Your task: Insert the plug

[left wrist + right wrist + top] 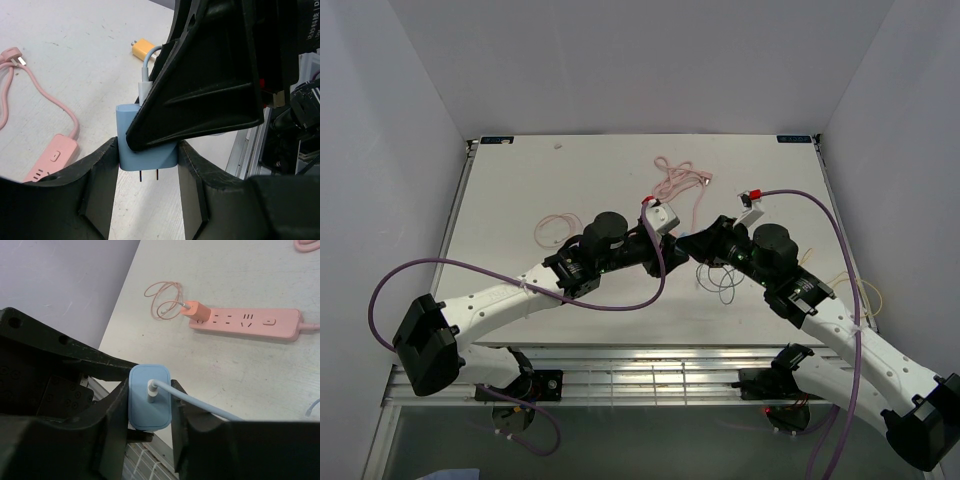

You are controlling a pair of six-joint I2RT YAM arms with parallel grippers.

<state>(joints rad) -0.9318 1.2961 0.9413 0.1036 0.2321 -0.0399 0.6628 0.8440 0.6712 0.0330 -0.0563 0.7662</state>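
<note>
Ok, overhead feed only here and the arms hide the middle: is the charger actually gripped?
Observer: Yes. The left hand clamps the blue charger, its prongs bare.
Operator: Is the other arm on it too?
Observer: Yes, the right hand pinches the same charger; a white cable plugs into its back.
Operator: And where would it go?
Observer: The pink power strip lies flat, an orange plug at one end, its other sockets empty.
</note>
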